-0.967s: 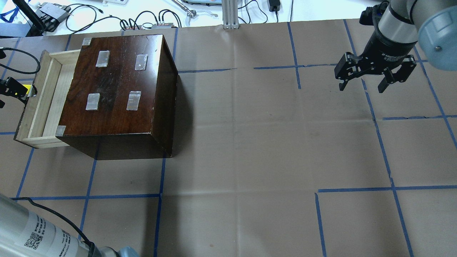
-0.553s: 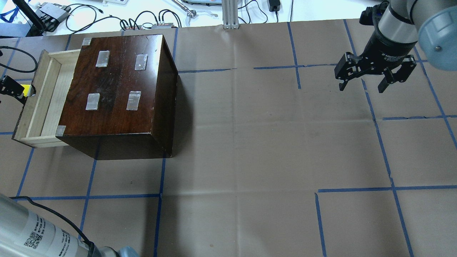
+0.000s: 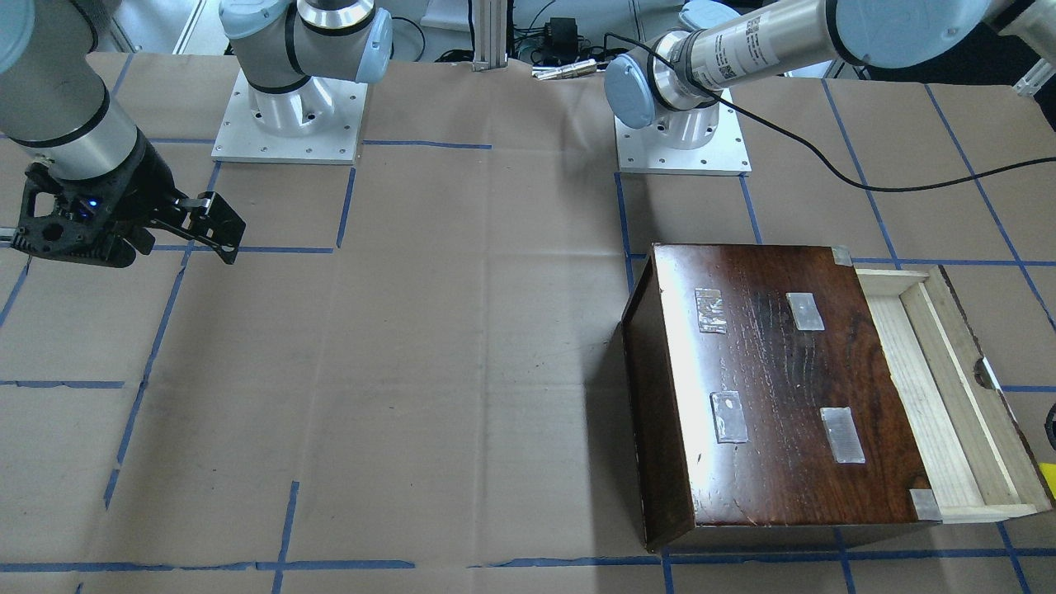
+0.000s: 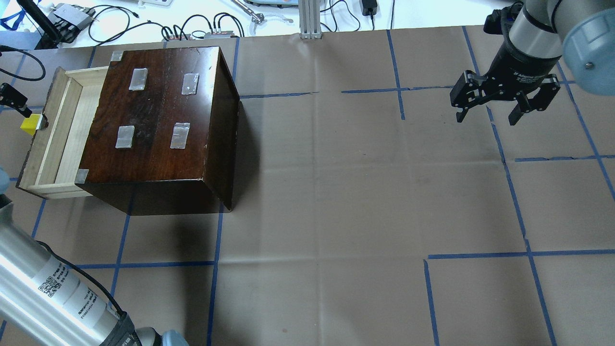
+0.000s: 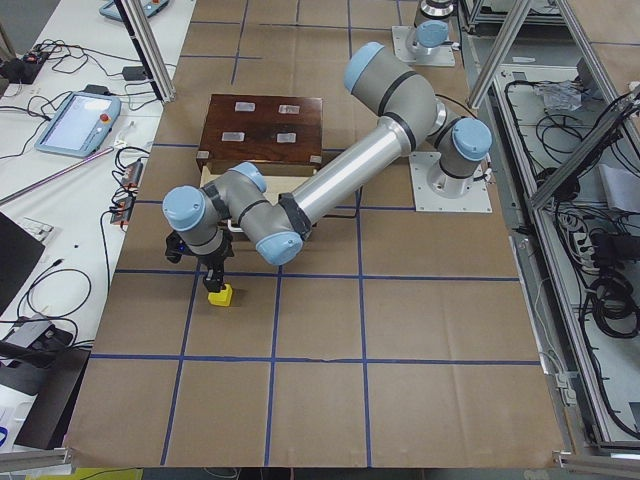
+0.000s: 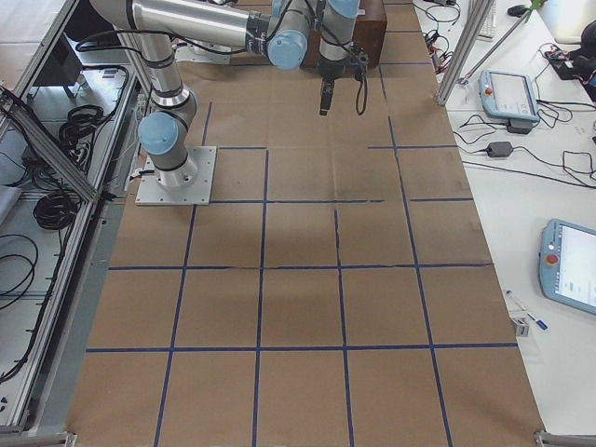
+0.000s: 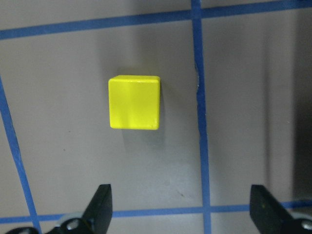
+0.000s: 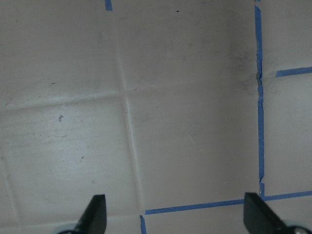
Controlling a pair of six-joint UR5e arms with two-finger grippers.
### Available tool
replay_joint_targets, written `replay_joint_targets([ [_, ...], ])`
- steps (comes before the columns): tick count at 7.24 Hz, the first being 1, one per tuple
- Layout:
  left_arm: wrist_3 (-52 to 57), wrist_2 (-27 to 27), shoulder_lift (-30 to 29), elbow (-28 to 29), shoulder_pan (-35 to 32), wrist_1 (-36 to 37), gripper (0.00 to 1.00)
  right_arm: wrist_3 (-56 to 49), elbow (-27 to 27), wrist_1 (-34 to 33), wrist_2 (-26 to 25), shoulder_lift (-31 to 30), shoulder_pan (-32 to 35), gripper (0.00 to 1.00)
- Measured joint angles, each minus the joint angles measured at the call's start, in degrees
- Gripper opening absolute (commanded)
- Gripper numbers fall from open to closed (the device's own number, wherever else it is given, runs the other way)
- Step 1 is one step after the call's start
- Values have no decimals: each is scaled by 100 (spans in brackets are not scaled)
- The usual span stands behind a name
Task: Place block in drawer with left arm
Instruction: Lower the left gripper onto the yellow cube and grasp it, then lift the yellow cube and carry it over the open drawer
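Left gripper (image 7: 181,207) hangs empty with its fingers spread wide, above the yellow block (image 7: 134,102), which sits on the brown paper at the overhead view's left edge, just outside the drawer (image 4: 72,134). The pick-up appears not yet done. The next move likely calls for lowering the fingers to either side of the cube, closing, then lifting it over the front panel. The block looks smooth, rigid and square-edged. The drawer is a shallow tray of pale raw wood, pulled out of a glossy dark cabinet (image 4: 158,110).
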Motion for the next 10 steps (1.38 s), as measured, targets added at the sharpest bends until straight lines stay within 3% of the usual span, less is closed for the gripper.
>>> replay_joint_targets([
  [4, 22, 8, -753, 389, -8, 262, 98, 1, -2, 0, 0, -1, 0, 100],
  [5, 21, 8, -849, 404, -9, 365, 93, 3, -5, 0, 0, 3, 0, 100],
  [6, 20, -12, -908, 396, -12, 410, 34, 3, -5, 0, 0, 3, 0, 100],
  [7, 41, -14, -918, 381, -15, 410, 0, 4, -3, 0, 0, 1, 0, 100],
  [10, 234, 310, -720, 333, -54, 200, 0, 1, -1, 0, 0, -2, 0, 100],
])
